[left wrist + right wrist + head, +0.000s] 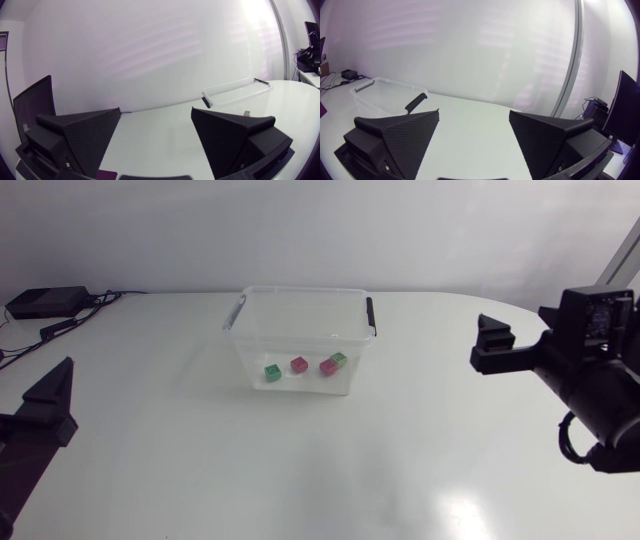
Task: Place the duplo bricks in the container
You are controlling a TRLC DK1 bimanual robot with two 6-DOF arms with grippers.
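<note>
A clear plastic container point(300, 330) with black handle clips stands at the table's middle back. Inside it, on its floor, lie two green duplo bricks point(272, 372) point(339, 359) and two red ones point(299, 365) point(328, 367). My left gripper point(60, 385) hangs at the left edge, far from the container, open and empty point(156, 111). My right gripper point(493, 340) is to the right of the container, also open and empty point(474, 112). The container point(235, 92) lies far ahead of the left gripper, to the side. In the right wrist view the container point(385, 95) also lies ahead, off to one side.
A black box point(45, 302) with cables sits at the table's back left corner. The white tabletop point(320, 470) stretches in front of the container, between the two arms.
</note>
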